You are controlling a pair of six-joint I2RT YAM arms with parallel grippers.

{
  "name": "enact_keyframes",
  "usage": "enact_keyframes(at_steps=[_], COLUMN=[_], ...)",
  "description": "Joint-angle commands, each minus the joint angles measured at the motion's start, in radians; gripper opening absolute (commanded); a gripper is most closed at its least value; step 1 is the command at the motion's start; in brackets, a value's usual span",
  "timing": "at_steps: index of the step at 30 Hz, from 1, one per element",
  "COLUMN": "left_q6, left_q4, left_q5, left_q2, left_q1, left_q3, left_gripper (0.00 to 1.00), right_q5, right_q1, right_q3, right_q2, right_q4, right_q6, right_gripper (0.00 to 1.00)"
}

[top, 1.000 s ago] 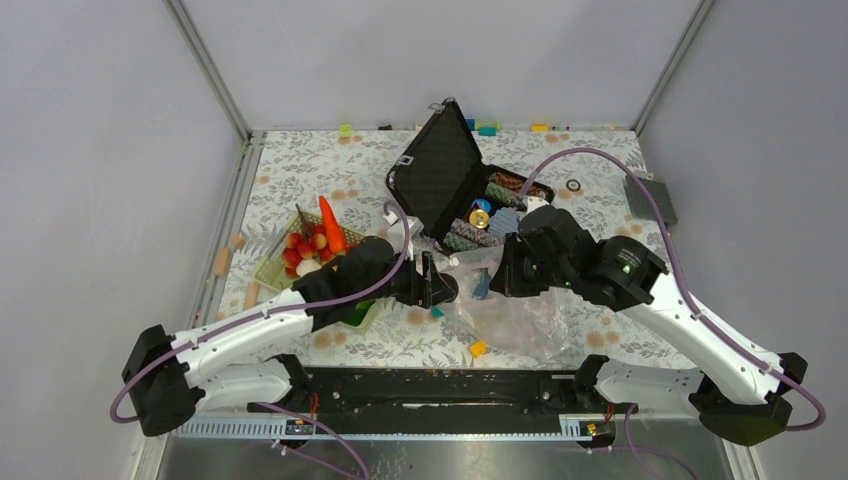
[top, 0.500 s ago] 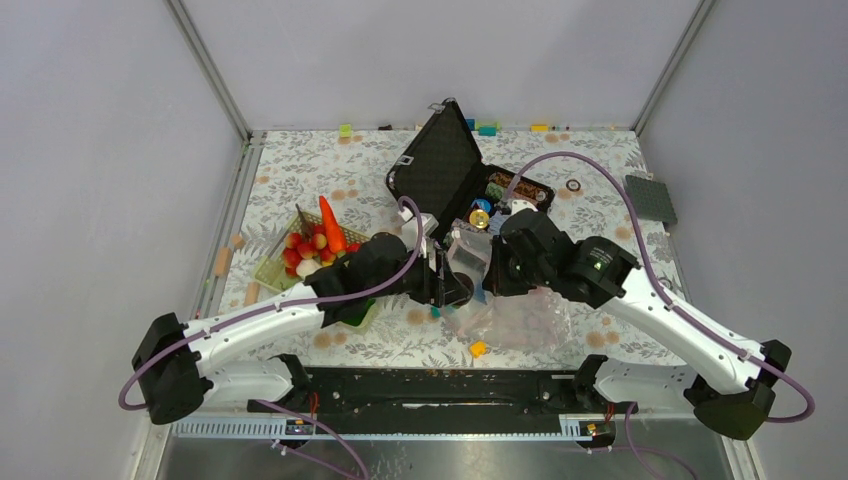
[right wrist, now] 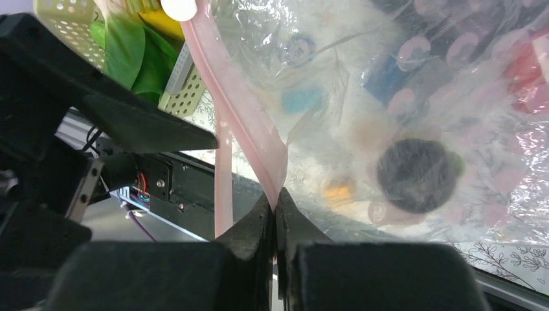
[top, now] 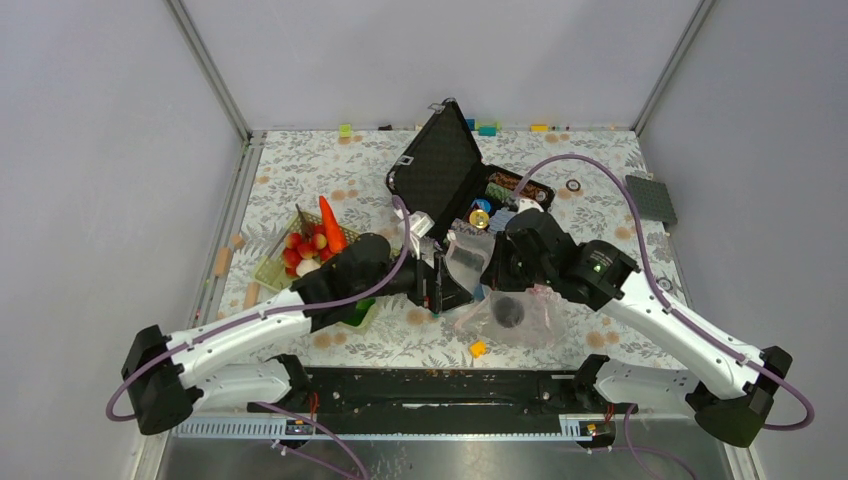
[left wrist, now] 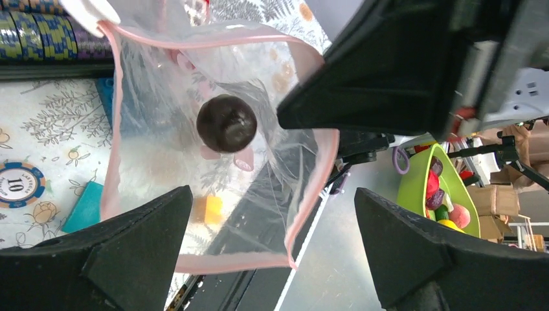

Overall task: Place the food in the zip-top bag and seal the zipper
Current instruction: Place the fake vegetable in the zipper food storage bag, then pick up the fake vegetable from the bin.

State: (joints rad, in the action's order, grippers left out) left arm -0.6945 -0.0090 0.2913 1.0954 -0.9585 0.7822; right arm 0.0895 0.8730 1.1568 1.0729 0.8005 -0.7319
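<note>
At the middle of the table, near the arms' bases, you have one zip-top bag [top: 535, 325], and it holds one piece of food, the dark round fruit [top: 507, 310]. Your right gripper [right wrist: 277, 206] is pressed together on the zipper [right wrist: 243, 110], pinching the pink strip between both fingers. Your left gripper [left wrist: 272, 192] has its fingers wide apart, one on each side of the open mouth, not closed on anything. Seen from the left wrist, the zipper makes one open loop and the fruit lies below it inside the bag. From above, the mouth is lifted toward 11 o'clock and the long axis of the bag runs down to about 5 o'clock, where the body rests on the table.

At 9 o'clock from the bag stands one light green basket [top: 268, 272]. It holds one carrot [top: 330, 225], narrow end toward 12 o'clock, one red berry cluster [top: 300, 250] and one green leaf [right wrist: 133, 52]. At 12 o'clock is one black case [top: 440, 170], lid open, with poker chips [top: 500, 190] in it; I cannot count them. One yellow block [top: 478, 348] lies at 7 o'clock, just beside the bag.

The table [top: 300, 160] wears a pale cloth with a flower print. Plain grey walls [top: 100, 150] close it on three sides.
</note>
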Motion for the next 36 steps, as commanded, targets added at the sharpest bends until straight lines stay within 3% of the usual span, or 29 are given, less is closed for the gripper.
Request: enact_keyframes(at_steps=[1, 6, 13, 16, 19, 25, 31, 36], left_q6=[0.066, 0.033, -0.191, -0.326, -0.263, 0.019, 0.137, 0.2], left_q4=[-0.042, -0.277, -0.662, -0.829, -0.775, -0.319, -0.168, -0.081], left_q5=[-0.072, -0.41, -0.99, -1.11, -1.055, -0.719, -0.559, -0.416], left_q2=[-0.12, -0.243, -0.359, -0.353, -0.325, -0.183, 0.06, 0.204], left_q1=[-0.004, 0.002, 0.012, 0.052, 0.202, 0.563, 0.746, 0.823], left_q3=[-0.002, 0.022, 0.044, 0.081, 0.094, -0.001, 0.072, 0.113], left_gripper=[0.99, 0.99, 0.99, 0.99, 0.99, 0.99, 0.98, 0.84], right_q5=[-0.034, -0.055, -0.034, -0.03, -0.032, -0.071, -0.087, -0.085], right_q1=[-0.04, -0.079, -0.086, -0.088, -0.089, -0.095, -0.097, -0.103], right_q3=[-0.013, -0.033, -0.057, -0.067, -0.073, -0.084, -0.107, -0.115], right_q2=[-0.045, -0.06, -0.082, -0.079, -0.068, -0.051, -0.047, -0.049], right_q4=[-0.041, -0.04, -0.049, -0.05, -0.054, -0.076, -0.102, -0.102], right_q6=[-0.012, 0.013, 0.077, 0.098, 0.115, 0.145, 0.153, 0.165], right_gripper=[0.0, 0.0, 0.0, 0.0, 0.0, 0.0, 0.0, 0.0])
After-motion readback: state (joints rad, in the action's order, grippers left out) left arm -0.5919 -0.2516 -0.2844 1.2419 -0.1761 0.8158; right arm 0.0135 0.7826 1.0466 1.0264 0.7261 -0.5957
